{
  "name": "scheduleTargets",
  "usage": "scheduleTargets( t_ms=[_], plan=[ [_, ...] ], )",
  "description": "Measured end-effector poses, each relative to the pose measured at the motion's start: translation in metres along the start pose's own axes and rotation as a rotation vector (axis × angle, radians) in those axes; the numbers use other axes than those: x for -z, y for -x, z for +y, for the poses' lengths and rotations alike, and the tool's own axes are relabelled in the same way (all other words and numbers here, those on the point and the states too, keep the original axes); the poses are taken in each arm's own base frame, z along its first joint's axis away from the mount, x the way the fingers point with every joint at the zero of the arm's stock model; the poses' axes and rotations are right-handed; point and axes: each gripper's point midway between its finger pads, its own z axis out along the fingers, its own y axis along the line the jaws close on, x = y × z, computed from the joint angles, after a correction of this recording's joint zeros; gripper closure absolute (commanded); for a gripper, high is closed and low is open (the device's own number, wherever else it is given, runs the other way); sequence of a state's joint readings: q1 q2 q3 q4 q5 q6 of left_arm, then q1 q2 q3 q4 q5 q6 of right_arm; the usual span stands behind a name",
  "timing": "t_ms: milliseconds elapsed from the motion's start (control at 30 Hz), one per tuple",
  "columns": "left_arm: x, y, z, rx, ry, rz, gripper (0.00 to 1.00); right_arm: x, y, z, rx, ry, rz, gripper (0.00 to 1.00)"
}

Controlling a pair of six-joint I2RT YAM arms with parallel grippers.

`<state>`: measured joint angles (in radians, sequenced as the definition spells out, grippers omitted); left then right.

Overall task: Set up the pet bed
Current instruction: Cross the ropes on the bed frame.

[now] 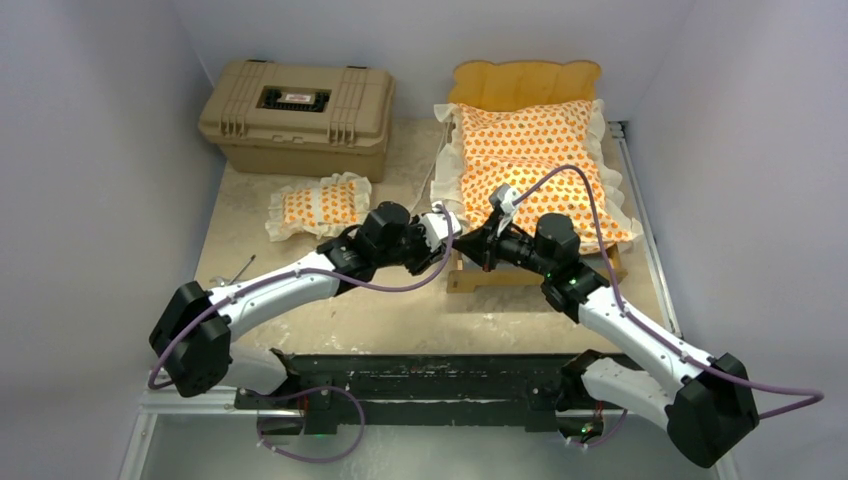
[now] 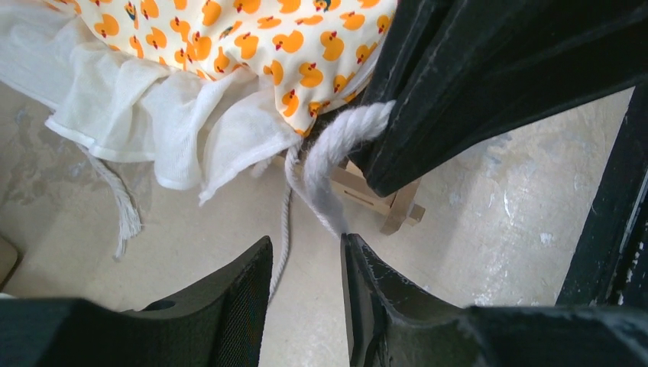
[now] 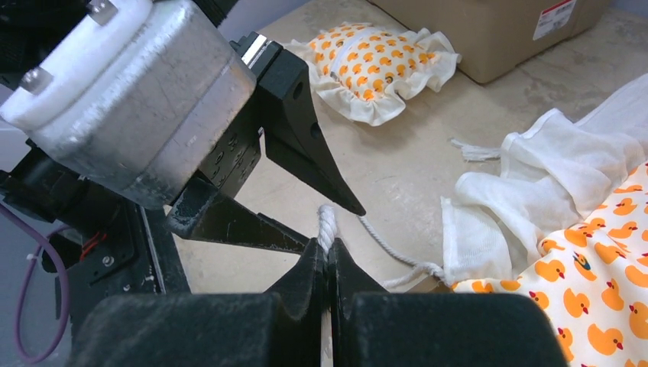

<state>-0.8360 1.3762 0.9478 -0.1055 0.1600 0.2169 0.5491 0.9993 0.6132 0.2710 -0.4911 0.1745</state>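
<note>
**Right pincer holds the cushion's cord; left stands spread beside it**

In the top view both arms meet at the near-left corner of the pet bed frame (image 1: 525,85), which sits at about 1 o'clock on the table (image 1: 400,310). The mattress cushion (image 1: 530,160) lies on the frame, its long axis running roughly 12 to 6, its ruffle spilling over the left rail.

The right gripper (image 3: 327,248) is pressed together on a white cord (image 3: 327,222). From the pinch the cord trails toward 4 o'clock in the right wrist view and disappears under the cushion's ruffle.

The left gripper (image 2: 306,245) is spread, holding nothing. The cord runs by the tip of one of its fingers. In its own view the cushion corner lies at 12 o'clock, near.

The pillow (image 1: 320,203) rests on the table at about 10 o'clock from the grippers, just in front of the tan hard case (image 1: 295,115). The left arm is the nearer one to it.

My reading is that the cushion needs squaring on the frame. Any pull by the right arm would act along the cord, toward 7 o'clock in the top view.
</note>
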Motion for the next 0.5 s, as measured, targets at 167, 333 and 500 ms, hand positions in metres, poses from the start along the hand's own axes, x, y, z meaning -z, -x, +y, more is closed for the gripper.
scheduleTargets(
  t_ms=[167,333,500],
  plan=[
    [-0.003,0.013,0.003,0.024,0.021,-0.085,0.62,0.0,0.002,0.001,-0.003,0.002,0.002,1.0],
    [-0.006,0.018,0.002,0.046,0.029,-0.136,0.62,0.0,0.002,0.001,-0.007,0.002,0.0,1.0],
    [-0.006,0.018,-0.004,0.065,0.0,-0.165,0.61,0.001,0.005,0.001,-0.008,-0.001,-0.007,1.0]
  ],
)
